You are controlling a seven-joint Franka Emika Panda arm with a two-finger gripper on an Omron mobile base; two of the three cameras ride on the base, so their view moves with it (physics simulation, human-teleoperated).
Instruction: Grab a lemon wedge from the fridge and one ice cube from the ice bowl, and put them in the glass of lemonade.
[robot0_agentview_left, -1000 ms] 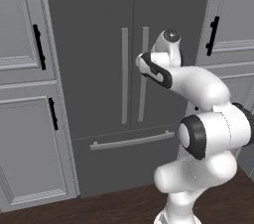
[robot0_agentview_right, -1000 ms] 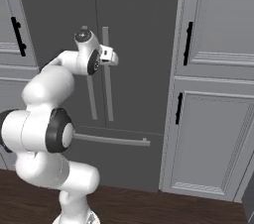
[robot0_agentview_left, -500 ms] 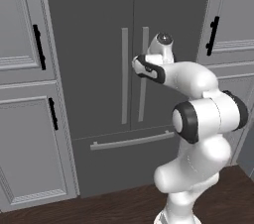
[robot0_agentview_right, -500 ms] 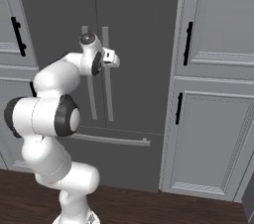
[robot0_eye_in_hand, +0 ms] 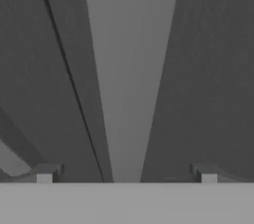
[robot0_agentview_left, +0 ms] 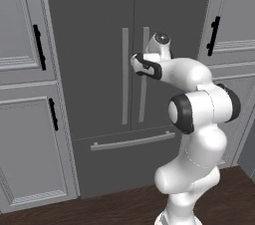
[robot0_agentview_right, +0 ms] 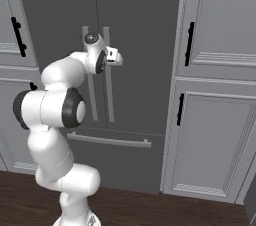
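Grey fridge [robot0_agentview_left: 99, 69] doors are shut with the lemon wedge hidden inside, and we have moved our gripper [robot0_eye_in_hand: 126, 176] closer to the right door handle [robot0_eye_in_hand: 131, 84] — fingers wide apart around it, holding nothing.

A home kitchen: a tall dark grey double-door fridge [robot0_agentview_left: 99, 69] fills the frame's centre, flanked left and right by paneled grey cabinets [robot0_agentview_right: 215, 100] with black handles, above a dark wood floor [robot0_agentview_right: 150, 210].
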